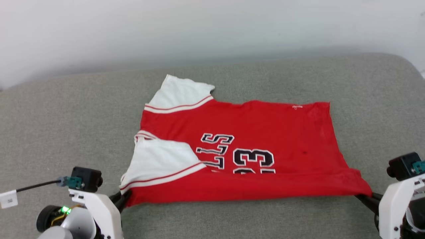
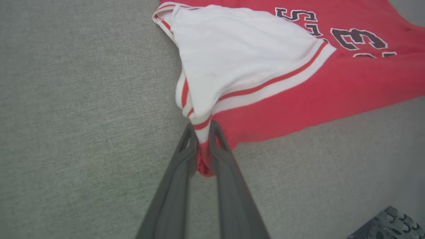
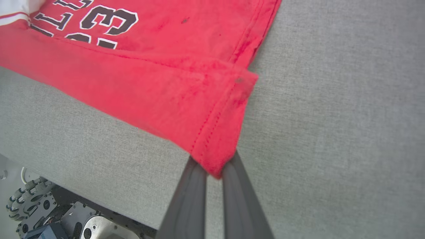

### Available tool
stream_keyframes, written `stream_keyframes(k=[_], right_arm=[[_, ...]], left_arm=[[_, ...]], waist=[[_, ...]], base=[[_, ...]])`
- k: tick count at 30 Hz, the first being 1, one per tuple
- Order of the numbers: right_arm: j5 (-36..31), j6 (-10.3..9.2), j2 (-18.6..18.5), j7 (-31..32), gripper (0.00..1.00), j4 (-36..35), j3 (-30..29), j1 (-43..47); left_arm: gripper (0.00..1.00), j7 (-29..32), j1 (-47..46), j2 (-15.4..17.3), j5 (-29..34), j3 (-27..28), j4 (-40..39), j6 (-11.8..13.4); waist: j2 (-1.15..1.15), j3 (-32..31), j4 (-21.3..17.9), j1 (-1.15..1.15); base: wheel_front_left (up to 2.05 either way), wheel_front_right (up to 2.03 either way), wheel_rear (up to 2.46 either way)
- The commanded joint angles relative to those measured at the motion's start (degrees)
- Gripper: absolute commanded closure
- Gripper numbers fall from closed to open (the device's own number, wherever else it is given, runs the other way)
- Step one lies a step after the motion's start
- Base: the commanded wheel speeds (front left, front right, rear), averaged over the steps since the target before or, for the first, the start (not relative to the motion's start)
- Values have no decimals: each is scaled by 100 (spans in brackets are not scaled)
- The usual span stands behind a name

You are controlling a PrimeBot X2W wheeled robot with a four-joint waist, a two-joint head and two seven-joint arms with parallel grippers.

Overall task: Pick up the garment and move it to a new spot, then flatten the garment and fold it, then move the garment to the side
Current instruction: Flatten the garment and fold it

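Observation:
The garment (image 1: 265,132) is a red jersey with white sleeves and black "23" lettering, spread sideways on the grey cushion, its near long edge lifted and folded over part of the lettering. My left gripper (image 1: 123,198) is shut on the garment's near-left corner, pinching the striped sleeve trim and red cloth (image 2: 202,146). My right gripper (image 1: 363,198) is shut on the near-right hem corner (image 3: 215,162). The folded band of red cloth (image 3: 132,89) stretches between the two grippers.
The grey fabric cushion (image 1: 66,116) reaches to a pale wall behind. Its front edge runs close below the grippers, with the robot's wheeled base (image 3: 33,205) beneath it. Bare cushion lies left, right and behind the garment.

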Motion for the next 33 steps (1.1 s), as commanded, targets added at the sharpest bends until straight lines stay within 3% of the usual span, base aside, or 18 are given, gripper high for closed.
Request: stream_keyframes(k=[1, 11, 16, 24, 33], right_arm=[[-61, -5, 25, 93, 100, -90, -148, 205], [-422, -5, 244, 707, 100, -553, -861, 1027], [-634, -5, 467, 975, 100, -559, -1059, 1284], [-744, -4, 766, 1060, 100, -263, -879, 1192], [-615, -5, 749, 929, 100, 114, -594, 1039]], left_arm=[[100, 19, 176, 27, -73, 28, -137, 67], [100, 131, 929, 151, -233, -54, -785, 321], [100, 89, 1075, 28, -291, -134, -707, 358], [100, -67, 866, -243, -309, -178, -141, 249], [100, -62, 700, -564, -553, -222, 398, 89]], waist=[[0, -128, 13, 0], [0, -333, 106, 0], [0, -258, 146, 0], [0, -34, 102, 0], [0, 62, 58, 0]], base=[[0, 0, 0], [0, 0, 0], [0, 0, 0], [0, 0, 0], [0, 0, 0]])
